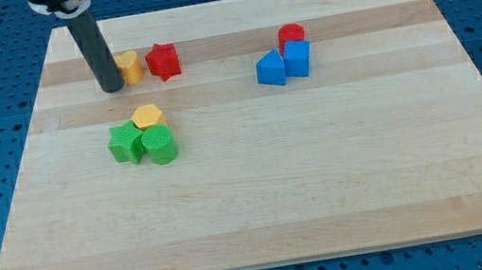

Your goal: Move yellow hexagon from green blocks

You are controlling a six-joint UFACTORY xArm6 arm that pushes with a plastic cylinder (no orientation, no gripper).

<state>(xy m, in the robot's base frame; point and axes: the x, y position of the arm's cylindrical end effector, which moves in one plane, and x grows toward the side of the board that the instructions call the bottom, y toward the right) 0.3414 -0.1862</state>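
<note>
Two green blocks, a star-ish one (126, 144) and a cylinder (160, 146), sit touching the yellow hexagon (148, 117), which lies below my tip (110, 88) and a bit to the view's right, near but apart. No jaws on this rig, just a plain rod, so nothing's released or clenched; you only push. My tip now stands just left of another yellow block (128, 66), w/ a red star (162, 61) beyond it on the right. To do this well, I'd say bring the tip round to the hexagon's lower-left, into the notch btwn it and the greens, then shove up-right across open board. Come in too low and you'll likely drag a green along. Blocks look like matte plastic, ridged on the sides, prob. light and quick to slide on the smooth pale wooden board (326, 189). A red cylinder (291, 34) and two blue blocks (271, 69) (297, 57) huddle well off to the right, out of yr way.
</note>
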